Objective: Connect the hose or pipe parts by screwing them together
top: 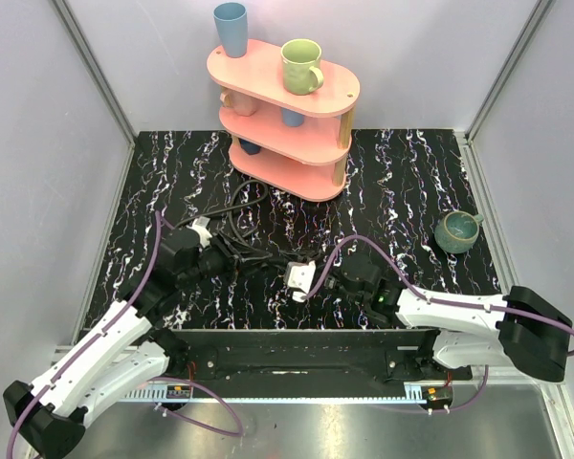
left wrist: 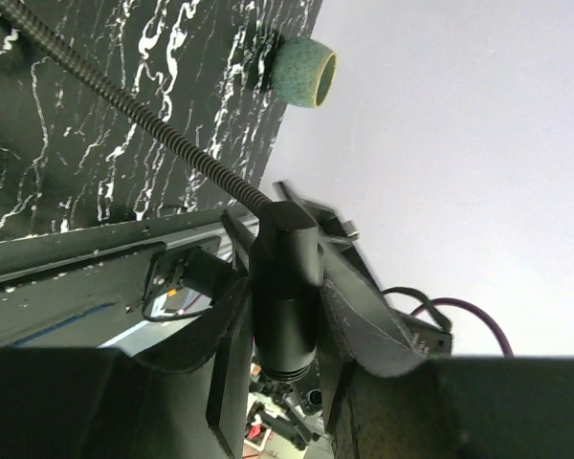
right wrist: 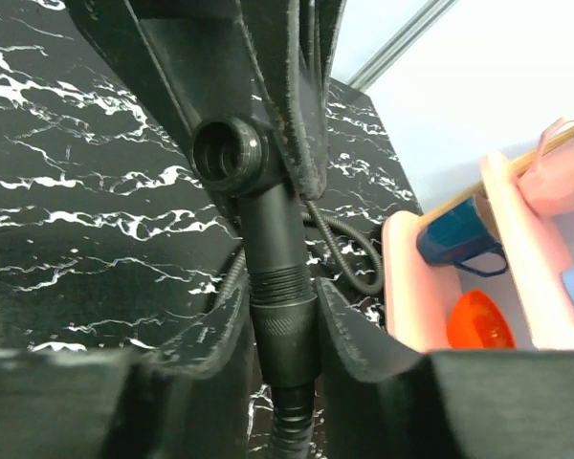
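Black ribbed hose loops over the marbled table between my two grippers. The left gripper is shut on a smooth black cylindrical fitting, and its ribbed hose runs off to the upper left. In the right wrist view that fitting's open bore sits between the left gripper's fingers. Below it is a threaded neck, then a knurled nut. The right gripper has both pads pressed on that nut, and its hose leaves downward.
A pink three-tier shelf stands at the back centre, with a blue cup and a green mug on top. A teal mug sits at the right. Grey walls close in three sides.
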Action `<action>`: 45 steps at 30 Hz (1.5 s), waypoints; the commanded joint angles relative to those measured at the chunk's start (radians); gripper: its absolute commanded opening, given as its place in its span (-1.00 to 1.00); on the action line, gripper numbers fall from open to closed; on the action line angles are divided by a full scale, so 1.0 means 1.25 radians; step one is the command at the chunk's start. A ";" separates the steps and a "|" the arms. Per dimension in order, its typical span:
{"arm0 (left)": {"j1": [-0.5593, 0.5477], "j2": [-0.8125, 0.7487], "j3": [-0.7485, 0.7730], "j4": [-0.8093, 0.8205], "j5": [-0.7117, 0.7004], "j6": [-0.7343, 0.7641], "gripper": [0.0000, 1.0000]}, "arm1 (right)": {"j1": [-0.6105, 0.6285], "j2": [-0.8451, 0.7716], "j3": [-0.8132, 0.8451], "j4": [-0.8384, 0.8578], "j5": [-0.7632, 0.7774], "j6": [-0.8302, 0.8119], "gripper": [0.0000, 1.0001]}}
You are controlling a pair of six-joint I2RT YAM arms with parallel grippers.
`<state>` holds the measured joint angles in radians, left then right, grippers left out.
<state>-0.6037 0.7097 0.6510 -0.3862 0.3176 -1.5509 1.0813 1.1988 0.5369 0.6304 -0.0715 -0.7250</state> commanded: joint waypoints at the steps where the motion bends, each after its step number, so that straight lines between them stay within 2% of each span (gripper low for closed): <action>1: -0.003 -0.020 0.001 0.064 0.037 -0.015 -1.00 | 0.009 0.008 0.053 0.041 0.025 -0.004 -0.57; 3: -0.001 -0.013 0.002 0.078 0.037 0.011 -1.00 | 0.009 0.008 0.052 0.028 0.027 0.014 -0.91; 4: -0.001 -0.008 0.003 0.099 0.043 0.083 -1.00 | 0.009 0.003 0.056 0.012 0.018 0.023 -1.00; 6: -0.001 0.021 0.008 0.228 0.090 0.203 -1.00 | 0.009 -0.003 0.087 -0.072 0.003 0.072 -1.00; 7: -0.001 0.035 0.025 0.295 0.120 0.360 -1.00 | 0.006 -0.004 0.105 -0.163 -0.041 0.085 -1.00; 9: -0.002 0.062 0.052 0.281 0.151 0.510 -1.00 | 0.006 0.012 0.170 -0.257 -0.104 0.120 -1.00; 10: -0.002 0.065 0.063 0.263 0.146 0.622 -1.00 | 0.006 0.013 0.185 -0.320 -0.124 0.130 -1.00; 12: -0.001 0.064 0.063 0.262 0.156 0.735 -1.00 | 0.001 0.015 0.207 -0.347 -0.159 0.157 -1.00; 13: -0.001 0.064 0.058 0.271 0.173 0.837 -1.00 | -0.004 0.014 0.211 -0.363 -0.194 0.168 -1.00; 15: -0.002 0.063 0.044 0.284 0.281 0.949 -1.00 | -0.040 0.013 0.223 -0.380 -0.275 0.214 -1.00; 16: -0.002 0.059 0.027 0.280 0.311 1.080 -1.00 | -0.056 0.014 0.225 -0.384 -0.308 0.234 -1.00; 19: -0.002 0.047 -0.002 0.276 0.331 1.223 -1.00 | -0.100 0.025 0.240 -0.410 -0.380 0.267 -1.00; 21: -0.002 0.054 -0.003 0.266 0.367 1.263 -1.00 | -0.108 0.032 0.255 -0.422 -0.391 0.276 -1.00; 23: -0.002 0.058 -0.005 0.273 0.341 1.243 -1.00 | -0.108 0.033 0.258 -0.423 -0.382 0.289 -1.00; 26: -0.002 0.042 -0.005 0.293 0.303 1.101 -1.00 | -0.108 0.009 0.245 -0.414 -0.367 0.304 -0.98; 30: -0.001 -0.008 -0.037 0.324 0.208 0.879 -1.00 | -0.108 -0.065 0.126 -0.287 -0.279 0.339 -0.71; 31: 0.001 -0.018 -0.037 0.310 0.190 0.859 -1.00 | -0.107 -0.073 0.109 -0.249 -0.285 0.344 -0.59; 32: 0.001 -0.020 -0.037 0.294 0.168 0.842 -1.00 | -0.108 -0.077 0.104 -0.249 -0.299 0.342 -0.20; 33: 0.001 -0.022 -0.037 0.287 0.160 0.809 -1.00 | -0.108 -0.079 0.107 -0.256 -0.327 0.338 -0.08; 38: 0.001 -0.045 -0.045 0.267 0.089 0.711 -1.00 | -0.107 -0.083 0.103 -0.281 -0.301 0.314 0.03; 40: 0.003 -0.044 -0.031 0.234 0.068 0.665 -1.00 | -0.107 -0.102 0.090 -0.281 -0.274 0.316 0.19; 44: 0.004 -0.029 -0.011 0.214 -0.014 0.561 -1.00 | -0.108 -0.159 0.053 -0.259 -0.220 0.316 0.19; 45: 0.004 -0.025 -0.021 0.232 -0.023 0.499 -1.00 | -0.107 -0.175 0.049 -0.261 -0.193 0.309 0.19</action>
<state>-0.6041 0.6754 0.5922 -0.1524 0.4160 -0.7078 0.9470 1.0573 0.6189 0.2371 -0.4091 -0.3325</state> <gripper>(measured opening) 0.322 0.594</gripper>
